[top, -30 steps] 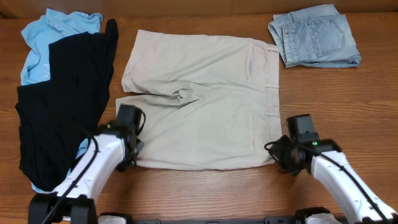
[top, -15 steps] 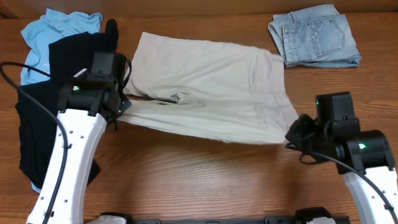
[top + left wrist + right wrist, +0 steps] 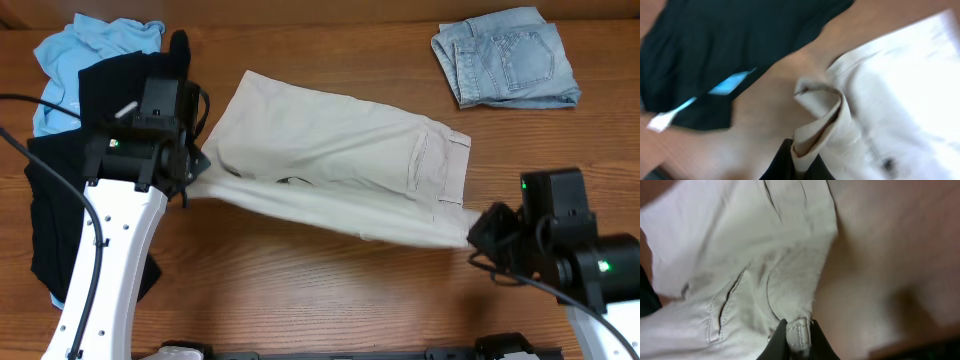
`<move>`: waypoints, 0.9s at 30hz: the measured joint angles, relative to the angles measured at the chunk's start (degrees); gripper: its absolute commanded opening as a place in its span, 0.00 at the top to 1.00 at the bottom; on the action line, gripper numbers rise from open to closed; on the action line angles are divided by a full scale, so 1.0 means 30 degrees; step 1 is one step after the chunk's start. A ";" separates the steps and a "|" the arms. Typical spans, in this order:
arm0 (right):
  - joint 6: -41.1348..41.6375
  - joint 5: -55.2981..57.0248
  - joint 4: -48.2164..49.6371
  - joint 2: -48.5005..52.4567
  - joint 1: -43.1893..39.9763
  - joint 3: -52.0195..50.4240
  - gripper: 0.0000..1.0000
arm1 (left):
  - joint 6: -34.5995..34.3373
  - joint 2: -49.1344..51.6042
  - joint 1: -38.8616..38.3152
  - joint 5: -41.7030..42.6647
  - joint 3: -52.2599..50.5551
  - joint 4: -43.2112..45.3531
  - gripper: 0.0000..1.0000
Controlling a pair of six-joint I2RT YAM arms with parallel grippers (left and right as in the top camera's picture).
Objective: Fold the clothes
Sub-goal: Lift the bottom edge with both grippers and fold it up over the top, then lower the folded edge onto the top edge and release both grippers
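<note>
Beige khaki cotton shorts (image 3: 340, 150) are stretched between the two arms across the middle of the brown wooden table (image 3: 300, 300). Their near edge is pulled into a taut slanting line from one gripper to the other. The left gripper (image 3: 195, 168) has its jaws pressed together on the leg-hem corner at the left end of that line. In the left wrist view a doubled fold of hem stands pinched between the dark fingers (image 3: 782, 162), with the rest of the cloth spreading away to the right. The right gripper (image 3: 478, 232) has its jaws clamped on the waistband corner at the right end. Its own camera shows a narrow stitched strip of the band (it may be a belt loop, though the blur makes that hard to tell) caught between the fingertips. From overhead, the waistband and a back pocket face up on the right side of the shorts.

A large black garment (image 3: 90, 180) lies along the left side of the table, partly under the left arm. It overlaps a crumpled light-blue shirt (image 3: 75, 50) in the far left corner. A folded pale-blue denim piece (image 3: 505, 58) sits in the far right corner, only slightly apart from the shorts.
</note>
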 measured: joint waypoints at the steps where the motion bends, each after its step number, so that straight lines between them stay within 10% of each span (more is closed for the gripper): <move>1: -0.0015 0.0335 0.0780 0.0379 0.0000 0.0022 0.96 | 0.0015 0.0087 -0.0015 0.0000 -0.0015 0.0678 0.96; 17: -0.1501 0.4364 1.2845 1.0338 0.0015 0.0073 0.96 | 0.0007 0.7271 -0.0015 -0.0357 -0.0954 1.3537 0.94; 22: -0.1923 0.5122 1.7129 1.3471 0.0007 0.0095 0.78 | 0.0131 0.9493 0.0000 -0.0867 -0.0991 1.7143 0.44; 27: -0.2113 0.5938 1.9577 1.5970 -0.0146 0.0109 0.71 | 0.0313 1.1081 0.0197 -0.1406 -0.0998 1.9453 0.21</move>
